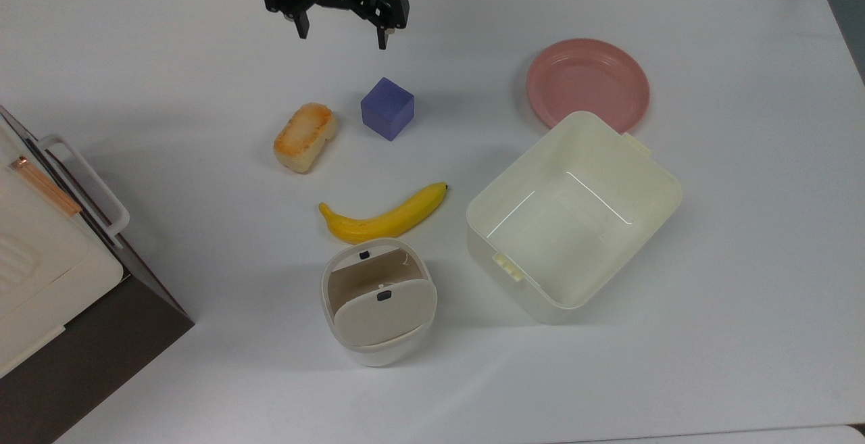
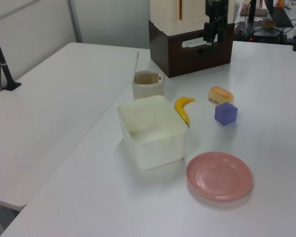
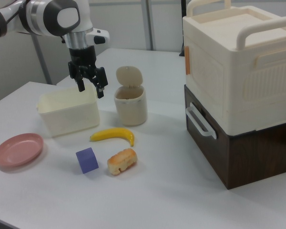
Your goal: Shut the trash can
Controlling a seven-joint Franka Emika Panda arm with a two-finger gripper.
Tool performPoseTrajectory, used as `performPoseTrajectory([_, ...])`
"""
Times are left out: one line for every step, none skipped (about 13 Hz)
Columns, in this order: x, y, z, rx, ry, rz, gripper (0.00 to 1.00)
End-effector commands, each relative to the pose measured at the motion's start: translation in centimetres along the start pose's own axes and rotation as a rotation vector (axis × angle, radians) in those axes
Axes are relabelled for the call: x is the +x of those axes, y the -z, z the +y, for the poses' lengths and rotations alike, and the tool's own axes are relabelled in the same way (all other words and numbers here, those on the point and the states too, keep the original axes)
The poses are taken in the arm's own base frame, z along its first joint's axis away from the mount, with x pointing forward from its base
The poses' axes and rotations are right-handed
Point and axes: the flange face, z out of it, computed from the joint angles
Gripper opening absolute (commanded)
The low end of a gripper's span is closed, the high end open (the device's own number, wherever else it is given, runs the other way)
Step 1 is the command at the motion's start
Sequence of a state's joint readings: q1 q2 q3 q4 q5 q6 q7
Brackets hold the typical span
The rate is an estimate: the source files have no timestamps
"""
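In the top view, going left to right, a big box sits at nine o'clock. Next is the bread, then the gripper at twelve o'clock, its jaws apart and holding nothing. The trash can is at six o'clock, just below the banana. The right view shows its lid standing straight up. The tub and pink plate are farthest right.

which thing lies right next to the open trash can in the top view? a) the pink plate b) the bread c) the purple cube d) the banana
d, the banana lies just above the trash can rim in the top view, while the other three sit farther off.
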State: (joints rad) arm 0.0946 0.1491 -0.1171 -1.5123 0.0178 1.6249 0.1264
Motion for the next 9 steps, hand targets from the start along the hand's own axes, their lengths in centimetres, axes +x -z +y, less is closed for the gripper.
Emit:
performPoseTrajectory([-0.51, 0.85, 0.22, 0.020, 0.001, 0.013, 1.00])
performPoseTrajectory([-0.53, 0.78, 0.16, 0.019, 0.002, 0.011, 1.00])
performPoseTrajectory([-0.58, 0.55, 0.06, 0.020, 0.002, 0.005, 1.00])
performPoseTrajectory([-0.63, 0.38, -0.10, 0.017, 0.005, 0.001, 1.00])
performPoseTrajectory([-0.63, 0.37, -0.01, 0.017, 0.004, -0.001, 1.00])
performPoseTrajectory([-0.64, 0.36, 0.08, 0.017, 0.002, -0.002, 1.00])
performPoseTrajectory([-0.68, 0.32, 0.09, 0.017, 0.002, -0.007, 1.00])
performPoseTrajectory([-0.79, 0.30, 0.10, 0.015, 0.004, -0.016, 1.00])
performPoseTrajectory([-0.84, 0.26, 0.10, 0.015, 0.004, -0.021, 1.00])
